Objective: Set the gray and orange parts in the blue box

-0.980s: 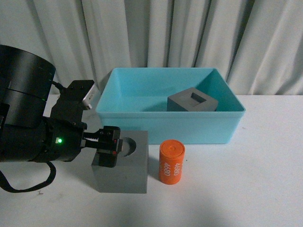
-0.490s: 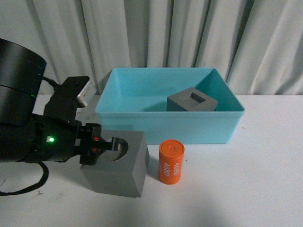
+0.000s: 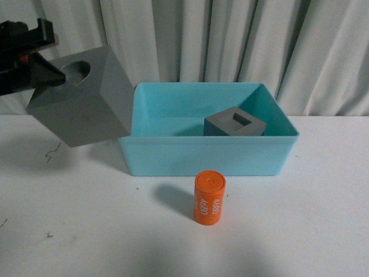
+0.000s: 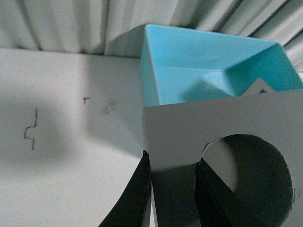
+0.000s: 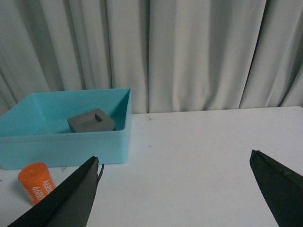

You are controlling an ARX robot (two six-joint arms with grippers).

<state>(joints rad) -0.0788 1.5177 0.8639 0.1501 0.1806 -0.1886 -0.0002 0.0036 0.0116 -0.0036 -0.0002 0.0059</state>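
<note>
Left gripper (image 4: 173, 179): clamped on the gray cube's (image 3: 86, 104) wall, one finger seemingly inside its round recess
Gray cube: aloft, tilted — blue box (image 3: 202, 156) at its 3 o'clock
Right gripper (image 5: 174, 158): fingers wide apart

Lab-style test bench: plain white table (image 3: 300, 231), pale pleated curtain (image 3: 230, 40) backdrop.

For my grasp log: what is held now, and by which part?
Left gripper holds the gray cube by its round recess's wall; right gripper is empty.
</note>
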